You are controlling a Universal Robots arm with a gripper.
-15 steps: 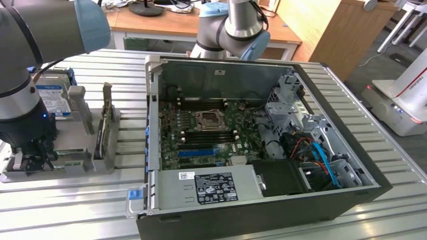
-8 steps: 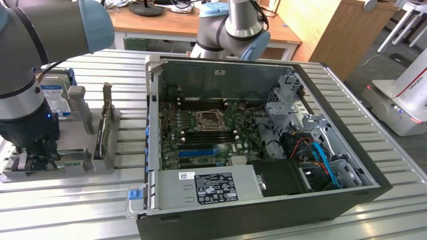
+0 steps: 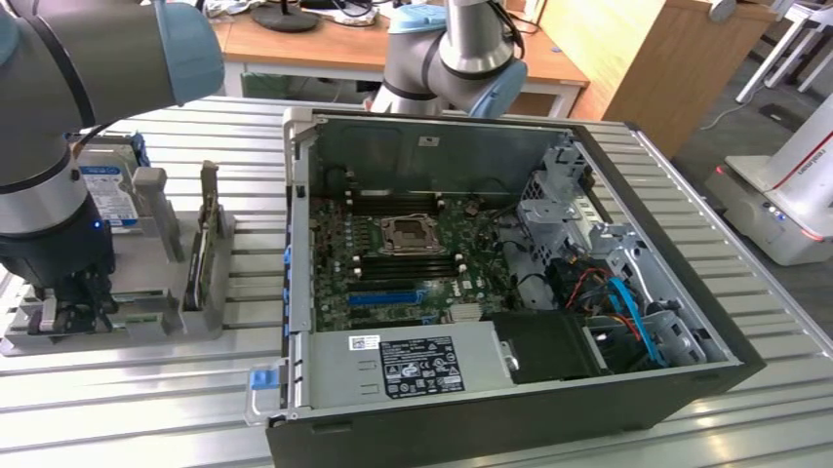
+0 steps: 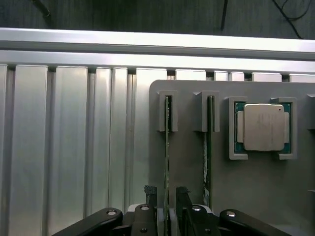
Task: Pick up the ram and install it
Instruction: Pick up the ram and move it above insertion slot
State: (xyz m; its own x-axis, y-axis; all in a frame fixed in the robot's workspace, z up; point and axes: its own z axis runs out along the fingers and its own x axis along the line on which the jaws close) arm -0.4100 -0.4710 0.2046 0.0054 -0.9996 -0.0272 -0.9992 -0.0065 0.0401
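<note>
Two ram sticks stand on edge in slots of the grey holder tray (image 4: 187, 162). My gripper (image 4: 166, 192) is open and low over the ram (image 4: 167, 142) nearest the tray's outer edge. One of its black fingers (image 4: 150, 192) is on each side of the stick's top edge, with small gaps to it. The second stick (image 4: 207, 142) stands parallel just beside it. In the exterior view my gripper (image 3: 72, 310) is down at the front of the tray (image 3: 156, 327), at that view's left, and the arm covers the ram there.
A square silver processor chip (image 4: 263, 127) lies in a tray pocket beside the sticks. A blue-labelled hard drive (image 3: 111, 190) stands at the tray's back. The open computer case (image 3: 521, 409) with its motherboard (image 3: 390, 263) sits to the exterior view's right. The slatted aluminium table (image 4: 59, 147) surrounds the tray.
</note>
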